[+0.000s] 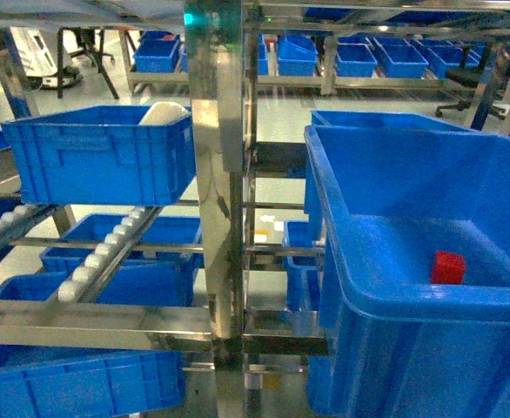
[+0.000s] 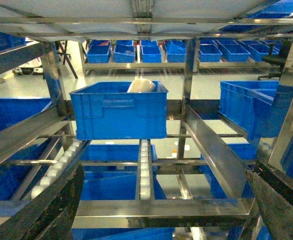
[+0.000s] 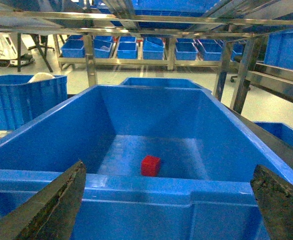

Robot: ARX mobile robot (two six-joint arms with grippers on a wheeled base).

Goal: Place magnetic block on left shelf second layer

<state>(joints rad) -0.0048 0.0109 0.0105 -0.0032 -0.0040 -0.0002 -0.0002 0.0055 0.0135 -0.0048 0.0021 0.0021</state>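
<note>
Block: small bright red rectangular magnetic block (image 3: pixel 150 165) lies on the floor of the big blue plastic bin (image 3: pixel 136 187).
Right gripper (image 3: pixel 169 200): spread wide, empty, before the bin's near wall.
Left gripper (image 2: pixel 161 205): spread, empty.
Risk: fingers may strike the bin's rim descending.

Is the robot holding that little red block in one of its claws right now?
No, the red block lies on the floor of the big blue bin, beyond the right claw, whose fingers stand wide apart.

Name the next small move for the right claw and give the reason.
Probably lower the right claw over the bin's near wall toward the red block. The claw is open and empty, outside the bin, and the block lies alone on the bin floor, not yet grasped.
</note>
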